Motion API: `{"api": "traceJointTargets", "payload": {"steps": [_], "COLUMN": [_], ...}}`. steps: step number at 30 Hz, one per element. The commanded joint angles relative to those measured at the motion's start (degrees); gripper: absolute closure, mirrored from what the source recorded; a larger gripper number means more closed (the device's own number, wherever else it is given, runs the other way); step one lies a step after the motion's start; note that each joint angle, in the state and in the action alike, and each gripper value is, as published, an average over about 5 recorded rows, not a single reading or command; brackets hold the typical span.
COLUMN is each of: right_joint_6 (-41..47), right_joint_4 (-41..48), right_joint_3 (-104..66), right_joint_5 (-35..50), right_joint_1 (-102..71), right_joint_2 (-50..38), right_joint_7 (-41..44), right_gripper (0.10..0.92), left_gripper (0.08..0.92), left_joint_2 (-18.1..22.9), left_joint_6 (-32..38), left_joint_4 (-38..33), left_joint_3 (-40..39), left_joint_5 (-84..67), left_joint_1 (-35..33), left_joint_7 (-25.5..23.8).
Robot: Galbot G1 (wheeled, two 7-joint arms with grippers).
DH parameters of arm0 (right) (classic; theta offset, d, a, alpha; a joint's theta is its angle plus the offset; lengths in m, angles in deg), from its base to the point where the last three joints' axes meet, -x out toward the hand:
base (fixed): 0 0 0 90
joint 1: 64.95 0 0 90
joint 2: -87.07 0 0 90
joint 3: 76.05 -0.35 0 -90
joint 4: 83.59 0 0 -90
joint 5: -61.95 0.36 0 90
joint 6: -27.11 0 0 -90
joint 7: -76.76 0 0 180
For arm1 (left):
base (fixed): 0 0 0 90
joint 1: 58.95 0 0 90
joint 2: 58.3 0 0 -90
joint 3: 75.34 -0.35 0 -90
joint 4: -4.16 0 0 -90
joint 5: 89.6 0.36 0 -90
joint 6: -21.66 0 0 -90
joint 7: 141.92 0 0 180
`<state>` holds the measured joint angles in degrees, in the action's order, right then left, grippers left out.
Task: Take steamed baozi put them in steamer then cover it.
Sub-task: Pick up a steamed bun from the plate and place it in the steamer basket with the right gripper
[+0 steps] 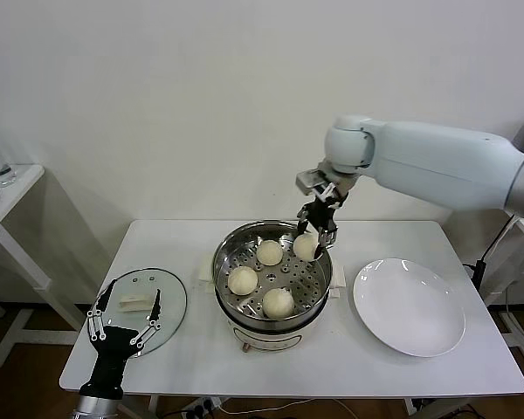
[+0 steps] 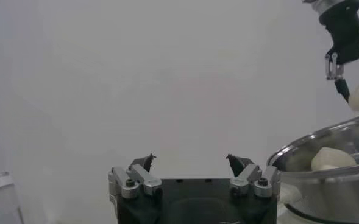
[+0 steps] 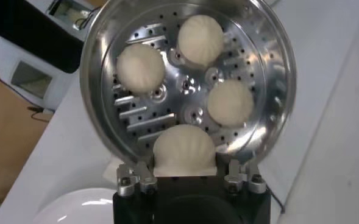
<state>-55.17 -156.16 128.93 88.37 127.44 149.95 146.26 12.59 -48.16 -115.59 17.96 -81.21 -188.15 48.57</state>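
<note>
The steel steamer (image 1: pixel 217 266) stands mid-table with three baozi (image 1: pixel 242 279) lying on its perforated tray. My right gripper (image 1: pixel 320 230) hangs over the steamer's back right, shut on a fourth baozi (image 1: pixel 306 246) held just above the rim. The right wrist view shows that bun (image 3: pixel 184 149) between the fingers (image 3: pixel 144 178), over the tray's edge, with the other buns (image 3: pixel 230 102) beyond. It does not touch the tray. The glass cover (image 1: pixel 162 288) lies flat at the table's left. My left gripper (image 1: pixel 122 319) stands open over the cover's near edge, holding nothing (image 2: pixel 190 159).
A white plate (image 1: pixel 409 305) with nothing on it lies right of the steamer, its rim also showing in the right wrist view (image 3: pixel 63 210). A white side table (image 1: pixel 9 201) stands at the far left. The steamer's wall (image 2: pixel 337 195) rises close to my left gripper's side.
</note>
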Motion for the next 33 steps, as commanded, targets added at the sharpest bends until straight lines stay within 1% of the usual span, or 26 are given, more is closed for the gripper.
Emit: {"api": "traceJointTargets", "payload": {"steps": [1,18,21,28,33], "right_joint_6": [0.5,-0.2,-0.3,-0.4,-1.1], "right_joint_4": [-0.5,0.7,0.6,-0.3,-1.7], "right_joint_3": [2.3,1.6,1.4,-0.6,-6.0], "right_joint_5": [-1.8,-6.3,-6.9,-6.3,-2.8], "right_joint_1": [-2.7,-6.0,-6.1,-5.8,-5.9], "right_joint_2": [4.3,3.2,3.0,1.8,-1.1], "right_joint_7": [-1.9,-2.6,-2.7,-3.3,-5.2], "right_gripper": [0.347,0.336,0.311,0.214,0.203], "left_gripper": [0.177,0.177,0.177,0.177,0.177], "left_joint_2": [0.0,0.3,0.3,0.3,0.3], "left_joint_6": [0.0,0.1,0.1,0.0,-0.1], "left_joint_4": [0.0,-0.2,-0.2,-0.1,0.5], "left_joint_3": [0.1,0.7,0.8,0.8,1.0], "left_joint_5": [0.0,-0.2,-0.2,-0.1,1.1], "left_joint_1": [0.0,-0.1,-0.1,0.0,0.6], "left_joint_7": [0.0,0.2,0.2,0.2,0.7]}}
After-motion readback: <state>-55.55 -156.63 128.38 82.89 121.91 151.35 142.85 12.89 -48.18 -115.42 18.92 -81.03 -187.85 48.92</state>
